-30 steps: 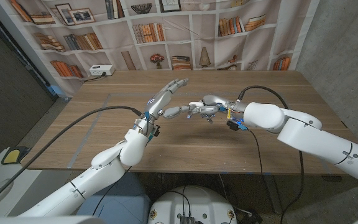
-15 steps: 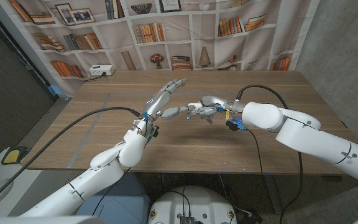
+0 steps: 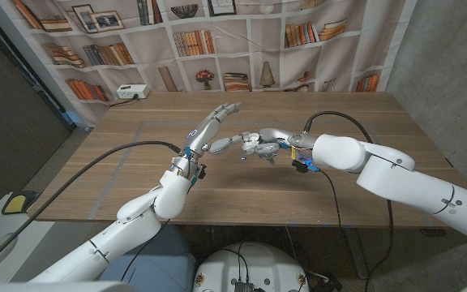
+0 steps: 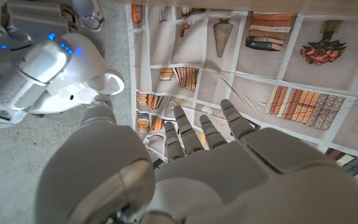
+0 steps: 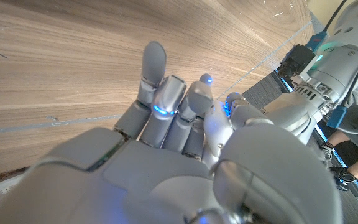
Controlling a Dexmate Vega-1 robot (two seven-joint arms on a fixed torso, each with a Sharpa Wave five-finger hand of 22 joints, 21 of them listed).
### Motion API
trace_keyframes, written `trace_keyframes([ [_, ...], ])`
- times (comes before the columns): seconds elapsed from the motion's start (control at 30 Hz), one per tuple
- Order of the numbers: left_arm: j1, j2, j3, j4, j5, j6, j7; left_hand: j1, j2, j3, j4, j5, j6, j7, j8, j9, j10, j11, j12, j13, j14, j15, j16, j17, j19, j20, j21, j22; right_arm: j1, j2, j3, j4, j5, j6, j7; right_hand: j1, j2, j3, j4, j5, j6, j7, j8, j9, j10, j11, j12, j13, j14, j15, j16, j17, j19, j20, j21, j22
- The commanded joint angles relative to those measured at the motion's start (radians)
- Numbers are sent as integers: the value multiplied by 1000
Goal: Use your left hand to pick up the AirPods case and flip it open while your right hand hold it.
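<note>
In the head view my right hand point(image 3: 259, 145) hovers over the middle of the wooden table point(image 3: 339, 113), fingers pointing toward my left hand. Its fingers curl around a small white thing, which looks like the AirPods case point(image 3: 252, 144); most of the case is hidden, and I cannot tell whether its lid is up. My left hand point(image 3: 212, 126) is raised just beside it, fingers straight and apart, holding nothing, with its lower fingers close to the right hand's fingertips. The right wrist view has the right hand point(image 5: 179, 124) curled in above the wood. The left wrist view looks along the left hand point(image 4: 204, 143).
A white power box point(image 3: 128, 92) sits at the table's far left corner. A bookshelf-print curtain point(image 3: 217, 40) hangs behind the table. Black cables point(image 3: 335, 195) trail from both wrists over the table's near half. A grey wall stands to the right.
My right hand has edged a little to the left and slightly nearer the front, closer to the left hand's fingers. The left hand has hardly moved.
</note>
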State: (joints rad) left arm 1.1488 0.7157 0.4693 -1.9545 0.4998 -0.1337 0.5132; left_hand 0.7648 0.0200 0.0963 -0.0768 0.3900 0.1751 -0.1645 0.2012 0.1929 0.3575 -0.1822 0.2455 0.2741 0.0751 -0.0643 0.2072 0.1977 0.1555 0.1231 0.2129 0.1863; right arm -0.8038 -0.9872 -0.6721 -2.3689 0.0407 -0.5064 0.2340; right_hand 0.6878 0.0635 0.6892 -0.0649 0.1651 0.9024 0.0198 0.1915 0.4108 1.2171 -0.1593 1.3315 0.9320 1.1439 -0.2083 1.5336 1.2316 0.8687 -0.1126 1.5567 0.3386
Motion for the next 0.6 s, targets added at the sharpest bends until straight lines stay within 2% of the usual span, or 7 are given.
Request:
trace_keyframes([
  [0.03,7,-1,-1,6,-12,-1,-1,-9,5,3,8,4,10,3,5,4,6,2,5,0,12,-3,7,5,7,-5,2,2,6,0,-15,-18,-47,4,5,122,126,-3,1,5,42,35,4,1,-13,-11,6,7,-6,-4,-3,2,-6,-100,4,-1],
  [0.37,15,-4,-10,14,-24,-26,22,-13,9,-1,12,6,11,3,5,4,8,6,6,-1,13,-5,7,5,8,-8,2,2,0,12,-9,1,-42,5,11,122,126,-5,2,5,40,32,5,2,-14,-10,5,3,-7,-4,-4,1,-10,-100,3,-1],
  [0.6,22,-5,-16,16,-33,-29,23,-30,28,-5,30,8,26,9,9,4,19,8,9,-2,23,-9,11,6,11,-10,3,3,-1,15,-10,1,-52,11,11,122,126,-6,2,5,39,32,4,1,-12,-10,5,-2,-8,-4,-4,2,-8,-99,6,1],
])
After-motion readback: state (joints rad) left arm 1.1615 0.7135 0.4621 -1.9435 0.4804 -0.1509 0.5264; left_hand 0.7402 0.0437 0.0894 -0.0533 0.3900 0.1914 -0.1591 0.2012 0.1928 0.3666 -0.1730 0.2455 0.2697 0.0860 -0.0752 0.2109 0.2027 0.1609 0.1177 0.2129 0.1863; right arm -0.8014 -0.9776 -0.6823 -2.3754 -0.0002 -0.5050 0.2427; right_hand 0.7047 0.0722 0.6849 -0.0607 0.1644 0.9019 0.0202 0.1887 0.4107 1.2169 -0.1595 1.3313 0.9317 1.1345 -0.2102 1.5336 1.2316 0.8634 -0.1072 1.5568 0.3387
